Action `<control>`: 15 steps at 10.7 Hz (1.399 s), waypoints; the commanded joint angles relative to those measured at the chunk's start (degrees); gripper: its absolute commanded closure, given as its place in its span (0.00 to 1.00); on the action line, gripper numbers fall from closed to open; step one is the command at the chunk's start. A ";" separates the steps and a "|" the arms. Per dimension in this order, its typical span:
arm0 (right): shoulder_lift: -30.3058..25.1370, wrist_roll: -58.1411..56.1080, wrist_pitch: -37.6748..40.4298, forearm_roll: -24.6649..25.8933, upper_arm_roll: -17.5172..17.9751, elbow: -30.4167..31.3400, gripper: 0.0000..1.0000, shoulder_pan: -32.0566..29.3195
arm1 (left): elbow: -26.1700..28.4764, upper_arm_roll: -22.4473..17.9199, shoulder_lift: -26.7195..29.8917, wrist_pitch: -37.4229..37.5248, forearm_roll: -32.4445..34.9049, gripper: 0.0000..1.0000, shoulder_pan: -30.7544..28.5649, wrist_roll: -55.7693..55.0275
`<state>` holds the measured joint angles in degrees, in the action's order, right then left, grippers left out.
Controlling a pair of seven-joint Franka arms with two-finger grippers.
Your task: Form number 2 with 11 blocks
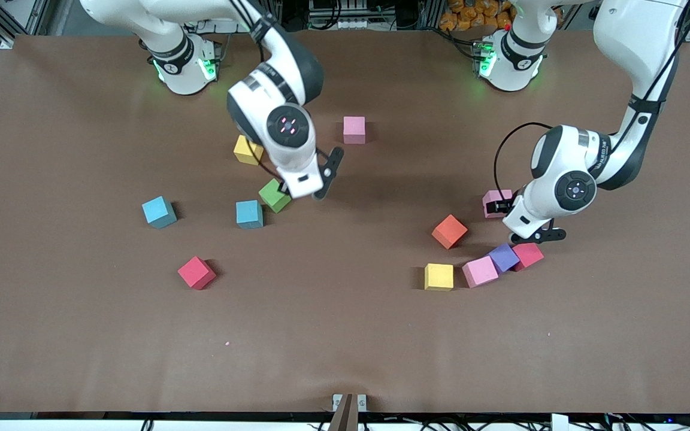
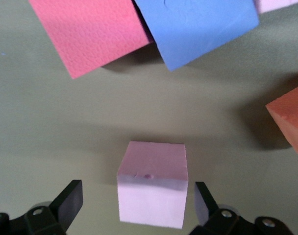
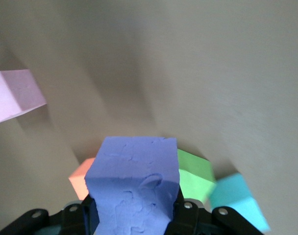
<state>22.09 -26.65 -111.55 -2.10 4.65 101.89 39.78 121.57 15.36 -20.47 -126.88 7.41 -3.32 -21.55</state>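
Observation:
My left gripper (image 1: 501,205) (image 2: 137,198) is open and still well over the table, its fingers above a pink block (image 2: 151,183) (image 1: 495,197) without touching it. My right gripper (image 3: 134,213) (image 1: 285,190) is shut on a purple block (image 3: 134,181), up over the green block (image 1: 275,195) (image 3: 195,172); in the front view the hand hides the held block. Yellow (image 1: 438,276), pink (image 1: 480,271), purple (image 1: 504,257) and red (image 1: 527,255) blocks lie in a bent row nearer the front camera than the left gripper. No number 2 shows.
An orange block (image 1: 449,231) (image 2: 291,122) lies beside the row. Toward the right arm's end of the table lie a yellow block (image 1: 248,149), two light blue blocks (image 1: 249,214) (image 1: 159,212) and a red block (image 1: 196,272). A lone pink block (image 1: 354,129) sits near the bases.

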 commanded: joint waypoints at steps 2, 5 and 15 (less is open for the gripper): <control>-6.54 -0.34 -5.61 0.26 -0.34 11.40 0.64 8.01 | 4.81 0.46 1.40 -4.42 0.41 0.00 -0.64 0.19; -6.27 -0.69 -6.31 0.35 -0.34 11.92 0.64 13.29 | 6.04 0.46 0.96 -6.00 0.33 0.00 -0.90 0.19; -1.89 -1.74 -16.41 0.52 -0.34 17.20 0.64 17.88 | 5.87 0.46 1.22 -6.10 -8.29 0.65 -1.69 -5.06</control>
<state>19.26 -28.03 -126.70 -2.05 4.72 118.98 56.39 126.76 15.33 -20.85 -132.79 0.52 -4.36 -24.22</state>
